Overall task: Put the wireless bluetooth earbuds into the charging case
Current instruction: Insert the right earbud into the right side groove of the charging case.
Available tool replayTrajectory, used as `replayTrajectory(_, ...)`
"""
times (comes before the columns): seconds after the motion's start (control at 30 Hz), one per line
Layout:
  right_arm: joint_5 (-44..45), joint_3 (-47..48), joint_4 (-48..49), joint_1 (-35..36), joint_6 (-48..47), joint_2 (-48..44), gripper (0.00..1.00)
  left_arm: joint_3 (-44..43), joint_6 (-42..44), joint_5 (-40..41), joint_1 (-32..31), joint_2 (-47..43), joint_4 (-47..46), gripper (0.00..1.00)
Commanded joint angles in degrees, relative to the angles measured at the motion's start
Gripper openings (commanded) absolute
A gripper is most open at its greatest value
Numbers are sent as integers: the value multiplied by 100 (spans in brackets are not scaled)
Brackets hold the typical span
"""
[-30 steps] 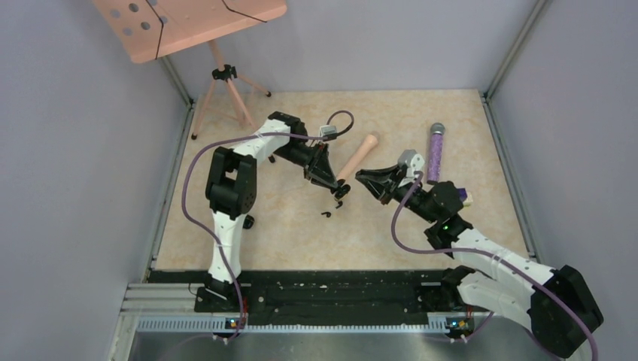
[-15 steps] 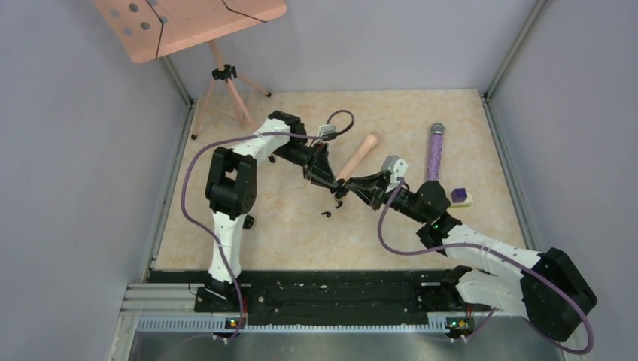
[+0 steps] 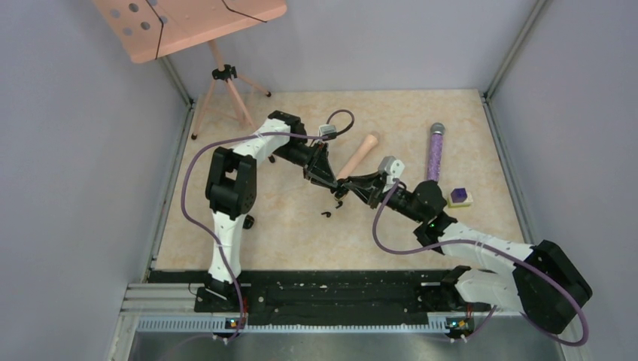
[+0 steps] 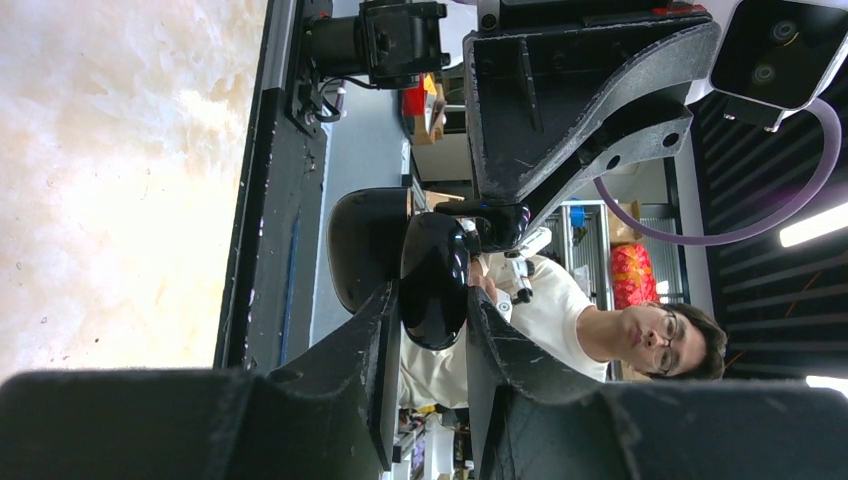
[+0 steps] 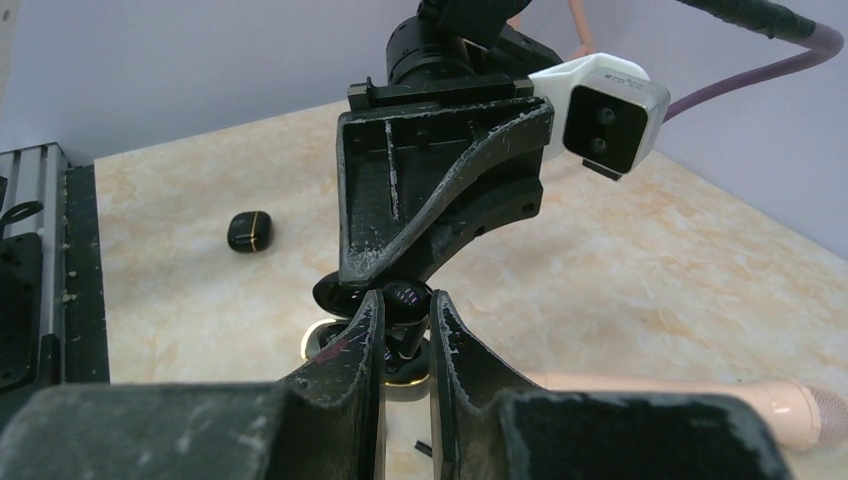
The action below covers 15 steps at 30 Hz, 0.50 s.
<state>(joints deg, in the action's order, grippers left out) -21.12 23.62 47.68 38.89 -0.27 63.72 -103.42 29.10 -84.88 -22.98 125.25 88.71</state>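
My left gripper (image 3: 329,182) is shut on the open charging case (image 4: 434,282), glossy black, and holds it well above the table. In the right wrist view the case (image 5: 322,343) shows a gold rim below the left gripper (image 5: 375,275). My right gripper (image 5: 405,305) is shut on one black earbud (image 5: 407,297), stem pointing down, right over the case's opening. In the left wrist view that earbud (image 4: 503,226) hangs from the right gripper (image 4: 500,215) at the case's edge. In the top view the right gripper (image 3: 352,183) meets the left one. Two more earbuds lie on the table nearby.
A similar black rounded lump (image 5: 250,231) (image 3: 248,222) lies near the left arm's base. A pink handle (image 3: 357,156), a glittery purple microphone (image 3: 435,150) and a purple-and-white cube (image 3: 460,198) lie on the table. A pink tripod stand (image 3: 226,75) is at the back left.
My right gripper has moved slightly left, right up to the left gripper and the case. The left arm has stayed still.
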Motion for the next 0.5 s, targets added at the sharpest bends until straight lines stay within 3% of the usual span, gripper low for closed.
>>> replayTrajectory(0.0,37,82,577,67,-85,125,1,-84,174,-261,-13,-229,219,0)
replayTrajectory(0.47,67,-170,1118,67,-15,237,0,-54,120,-358,-12,-292,226,0)
